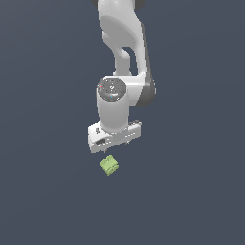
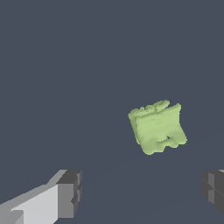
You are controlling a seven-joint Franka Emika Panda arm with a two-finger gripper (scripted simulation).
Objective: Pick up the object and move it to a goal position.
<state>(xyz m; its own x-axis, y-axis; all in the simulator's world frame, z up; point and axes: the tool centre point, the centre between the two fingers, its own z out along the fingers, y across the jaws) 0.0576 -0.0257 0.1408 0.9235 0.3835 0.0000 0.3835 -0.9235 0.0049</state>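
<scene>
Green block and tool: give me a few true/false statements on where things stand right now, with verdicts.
1. The green block lies on the dark surface. True.
2. The tool is shut on the block. False: its fingers stand wide apart with nothing between them.
3. In the exterior view the block sits below the tool, apart from it. True.
4. The block is red and smooth. False: it is light green with grooves on its faces.
5. In the wrist view the block sits between the fingertips. False: it lies beyond them, not yet enclosed.
</scene>
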